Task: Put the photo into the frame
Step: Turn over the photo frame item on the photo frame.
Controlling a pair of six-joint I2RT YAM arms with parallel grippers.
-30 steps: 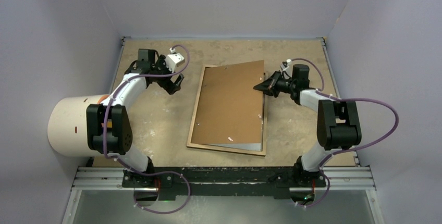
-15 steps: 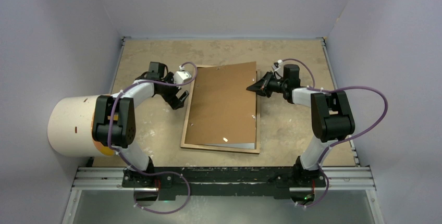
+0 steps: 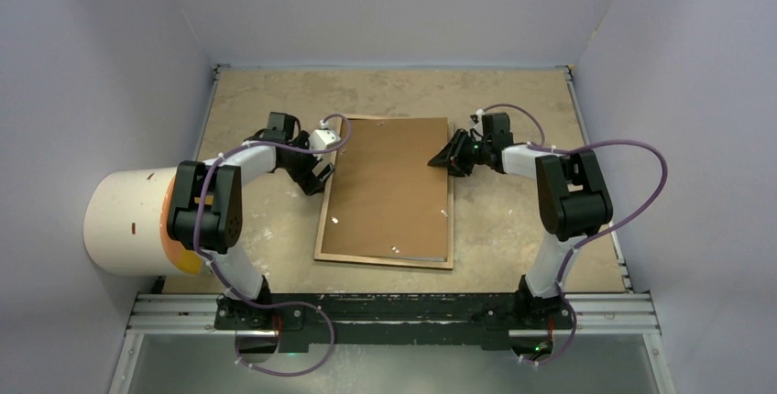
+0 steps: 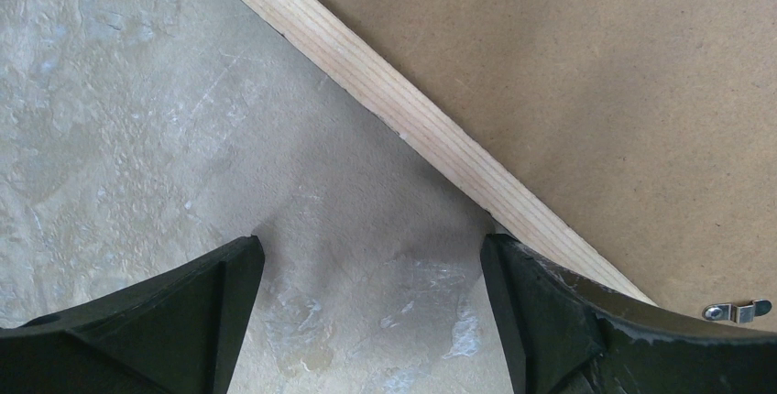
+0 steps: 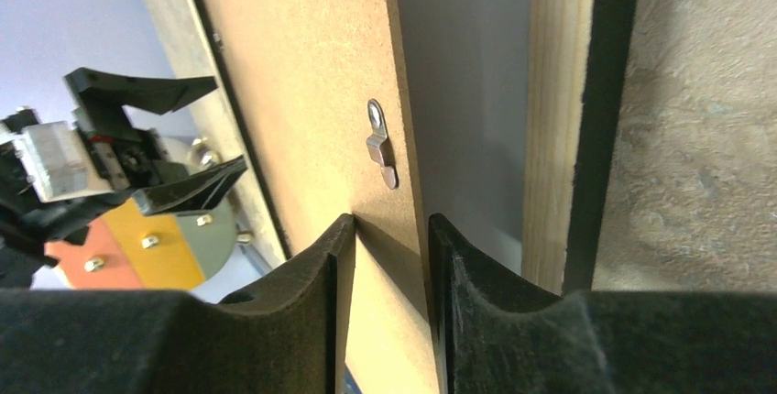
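Observation:
The frame (image 3: 322, 229) lies face down mid-table, its wood-brown back up. The brown backing board (image 3: 389, 188) rests in it, its right edge still raised. My left gripper (image 3: 316, 172) is open on the table at the frame's left side, one finger against the wooden rim (image 4: 412, 119), nothing between the fingers (image 4: 371, 247). My right gripper (image 3: 438, 159) straddles the board's right edge (image 5: 302, 73), jaws parted (image 5: 389, 220) wider than the board is thick. A pale surface (image 5: 467, 92) shows between board and rim (image 5: 550, 92); I cannot tell whether it is the photo's back or the pane.
A large white cylinder (image 3: 124, 220) with an orange end stands at the left, by the left arm. Small metal clips sit on the board (image 5: 380, 145) (image 4: 733, 310). Purple walls close in three sides; a metal rail (image 3: 394, 307) runs along the near edge.
Frame and board slid left and squared up, and the board's raised corner came lower. The right jaws went from shut on the board's edge to parted. The left gripper moved in against the frame's left rim.

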